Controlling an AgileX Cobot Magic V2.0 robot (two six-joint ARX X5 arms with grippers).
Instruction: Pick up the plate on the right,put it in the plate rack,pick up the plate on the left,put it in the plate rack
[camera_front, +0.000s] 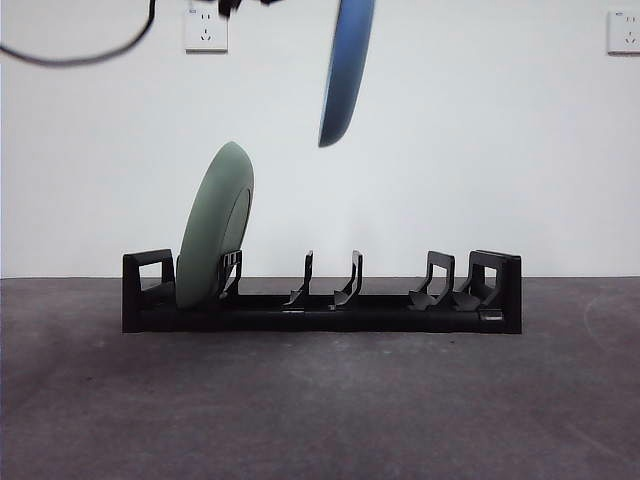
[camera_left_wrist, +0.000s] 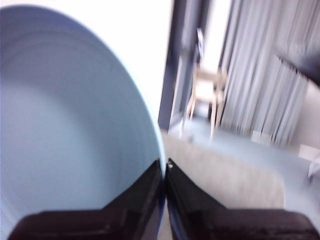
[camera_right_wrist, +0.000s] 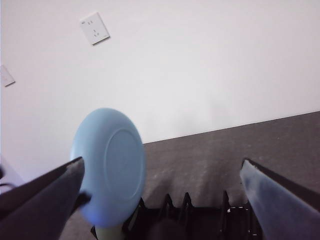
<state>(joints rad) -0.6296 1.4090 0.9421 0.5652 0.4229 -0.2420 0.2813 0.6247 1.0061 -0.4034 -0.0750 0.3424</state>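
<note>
The dark grey table (camera_front: 320, 410) bears only the black plate rack (camera_front: 320, 310), near its middle

I am finding no readable text, labels, brands or numbers in any view. I am seeing only blank white wall sockets (camera_front: 205, 30), and the plates and rack are showing no markings.

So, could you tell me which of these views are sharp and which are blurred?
Front view: sharp on the long black plastic plate rack and the upright grey-green plate. Left wrist view: soft, the round light-blue plate in the left tool and the room behind smeared. Right wrist view: fairly clear, its own jaws blurred.
</note>
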